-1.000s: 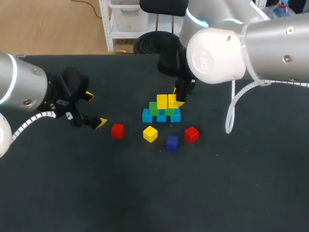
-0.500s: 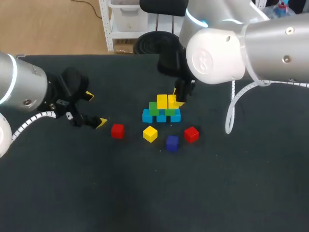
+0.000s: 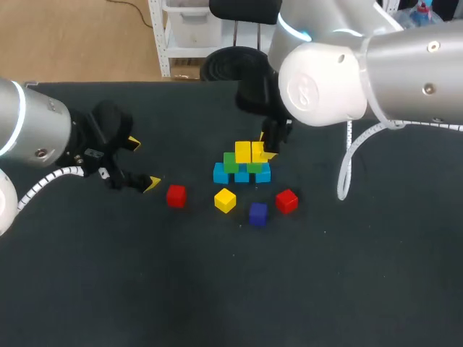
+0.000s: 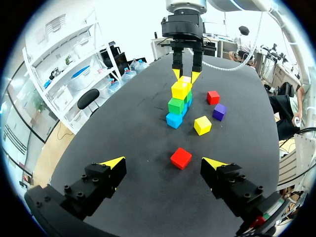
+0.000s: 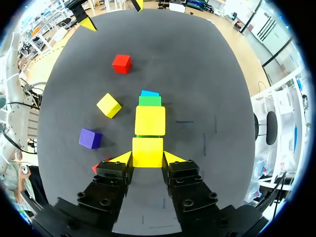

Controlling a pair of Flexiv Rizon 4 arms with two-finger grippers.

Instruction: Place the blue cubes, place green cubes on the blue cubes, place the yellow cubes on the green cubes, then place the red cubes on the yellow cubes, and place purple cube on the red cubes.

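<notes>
Four loose cubes (image 3: pixel 225 200) lie before the stack (image 3: pixel 242 163), nearer the robot.

The left arm (image 3: pixel 32 137) and right arm (image 3: pixel 347 72) wear smooth silver-grey shells, each with a pale blue ring (image 3: pixel 19 116) at a joint and a white coiled cable (image 3: pixel 346 170). The left end effector (image 4: pixel 163 162) and right end effector (image 5: pixel 148 158) are black, dotted with what look like small screws (image 4: pixel 75 188), ending in wedge-shaped yellow tips (image 4: pixel 114 161).

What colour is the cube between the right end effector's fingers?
It is a yellow cube, clearest in the right wrist view.
</notes>
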